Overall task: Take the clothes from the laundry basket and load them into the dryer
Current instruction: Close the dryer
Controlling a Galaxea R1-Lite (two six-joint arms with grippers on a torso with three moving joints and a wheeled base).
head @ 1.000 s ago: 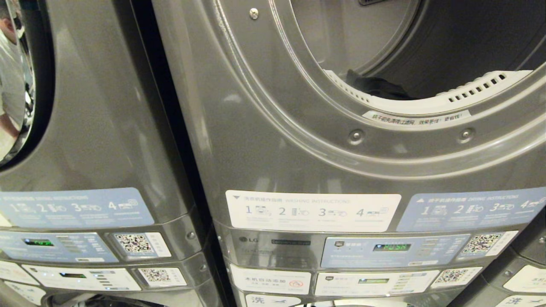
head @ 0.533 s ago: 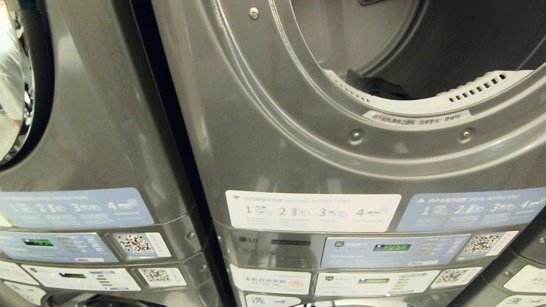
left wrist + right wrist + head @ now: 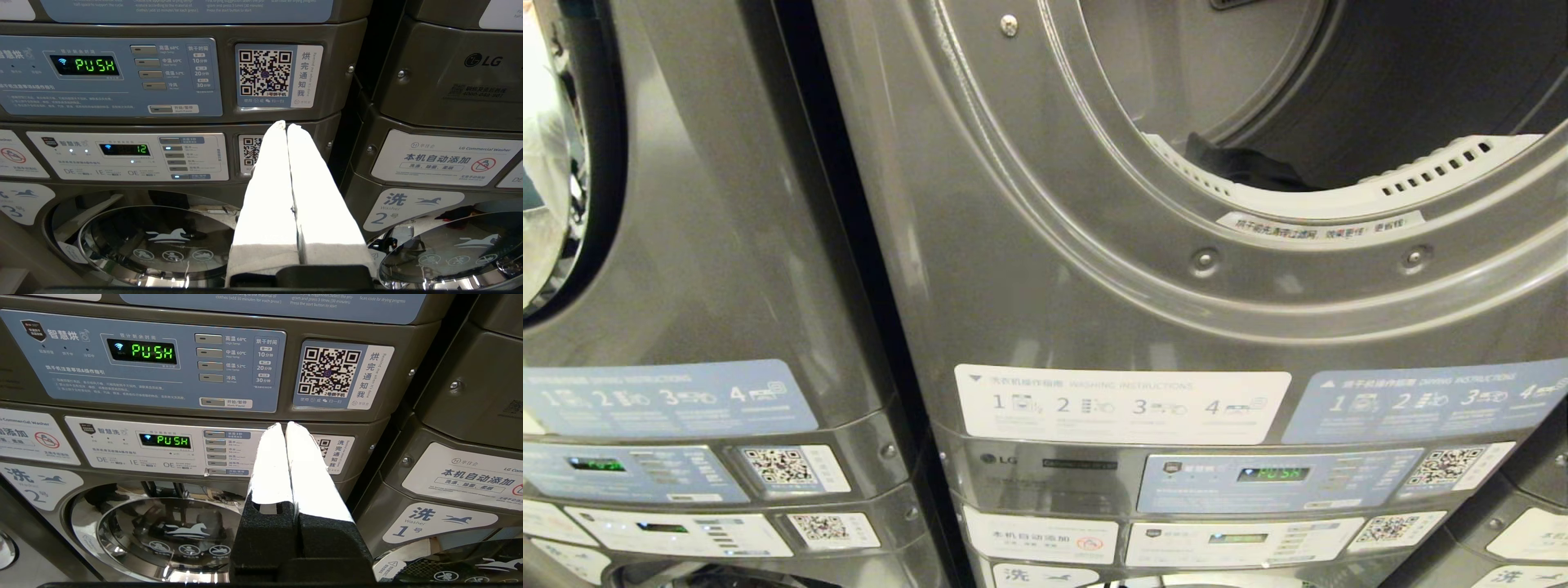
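Dark fabric, one garment [image 3: 1241,167], lies inside the dryer drum just behind the lower left of the open port's white perforated rim [image 3: 1339,200]; the dryer [image 3: 1094,269] itself fills the centre and right of the head view, its door out of frame. The laundry basket appears in no view, so its contents cannot be stated. Over the last second the machines, panels and garment have not shifted; the only change is in the reflective door of the neighbouring machine [image 3: 556,155] at the left edge, where the reflection of a person has washed out to a pale blur. For the task this indicates no loading in progress. The left tool [image 3: 286,127] is fully closed, padded tips touching, empty, pointing at the control panel [image 3: 110,77] below the drum. The right tool [image 3: 284,426] is likewise fully closed, empty, facing its panel [image 3: 155,359].
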